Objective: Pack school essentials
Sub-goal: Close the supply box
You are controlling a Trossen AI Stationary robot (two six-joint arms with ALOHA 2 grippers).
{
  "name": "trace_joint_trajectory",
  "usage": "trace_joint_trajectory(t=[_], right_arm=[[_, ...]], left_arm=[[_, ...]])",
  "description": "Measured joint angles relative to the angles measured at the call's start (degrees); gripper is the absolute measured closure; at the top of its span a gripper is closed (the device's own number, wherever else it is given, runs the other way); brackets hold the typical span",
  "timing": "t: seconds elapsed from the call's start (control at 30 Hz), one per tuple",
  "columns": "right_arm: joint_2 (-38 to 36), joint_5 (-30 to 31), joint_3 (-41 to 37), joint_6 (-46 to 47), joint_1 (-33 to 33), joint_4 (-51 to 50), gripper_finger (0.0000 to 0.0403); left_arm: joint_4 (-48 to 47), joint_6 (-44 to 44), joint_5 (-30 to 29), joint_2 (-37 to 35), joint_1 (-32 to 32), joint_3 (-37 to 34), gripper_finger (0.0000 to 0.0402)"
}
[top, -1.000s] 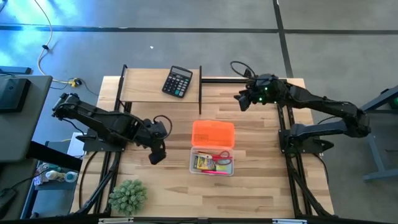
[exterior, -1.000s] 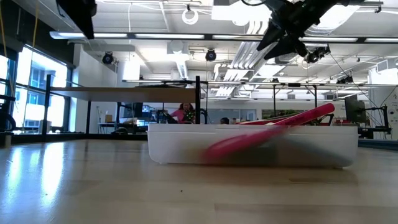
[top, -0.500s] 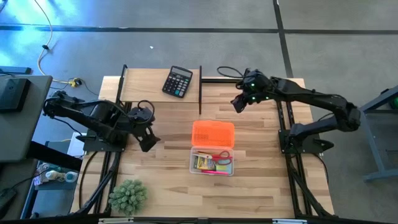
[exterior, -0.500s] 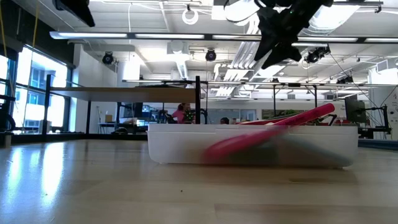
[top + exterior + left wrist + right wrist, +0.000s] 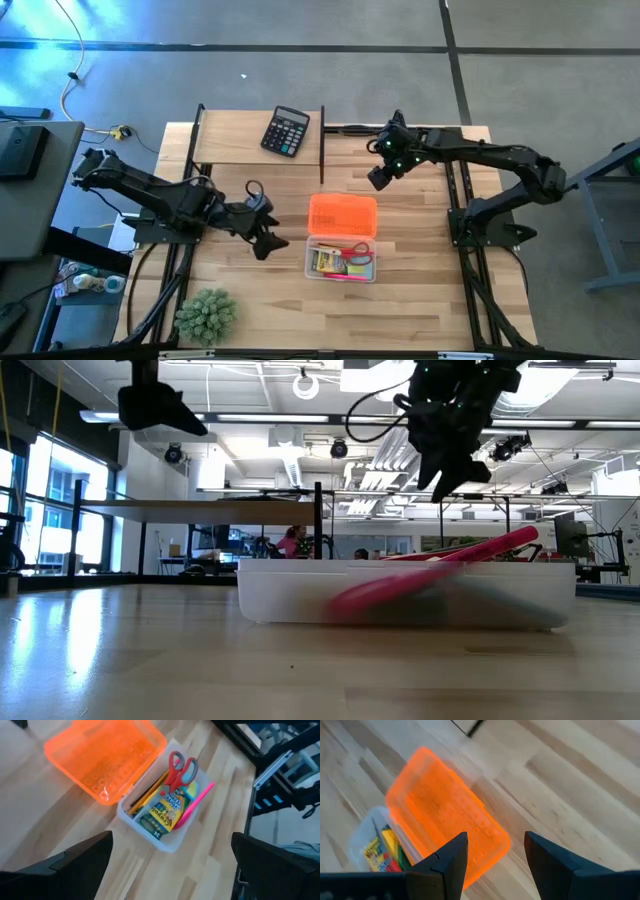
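Observation:
A clear plastic box [image 5: 341,272] stands mid-table, its orange lid [image 5: 342,214] folded open on the far side and lying on the wood. Inside lie the red-handled scissors [image 5: 179,767], the yellow-green crayon pack [image 5: 162,812], a pencil [image 5: 145,800] and a pink-red pen [image 5: 196,801] whose end sticks over the rim. My left gripper [image 5: 268,240] hovers left of the box, open wide, holding nothing. My right gripper [image 5: 380,178] hangs above the table just beyond the lid's far right corner, open and holding nothing.
A black calculator [image 5: 286,131] lies on the raised shelf at the far left. A green spiky plant [image 5: 206,315] stands at the near left corner. A dark upright post [image 5: 322,145] rises behind the lid. Bare wood lies right of and in front of the box.
My left gripper first drew back toward the table's left, then swung toward the box, tipping its fingers up nearer level. My right gripper came down and toward the near edge, nearer the orange lid, tipping further downward. The box and its contents have kept still.

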Motion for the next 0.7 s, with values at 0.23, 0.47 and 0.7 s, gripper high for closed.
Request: trace_joint_trajectory(t=[0.23,0.47,0.7], right_arm=[[4.5,0.0,-0.1,0.0,2.1,-1.1,0.0217],[9.1,4.2,-0.1,2.7,4.2,-1.4,0.0217],[12.3,4.1,-0.1,3.0,5.0,-1.0,0.0217]], left_arm=[[5.4,1.9,4.1,7.8,0.0,-0.3,0.0007],[8.5,2.7,5.4,15.2,0.0,-0.3,0.0007],[9.6,0.7,5.7,19.9,0.0,-0.3,0.0007]])
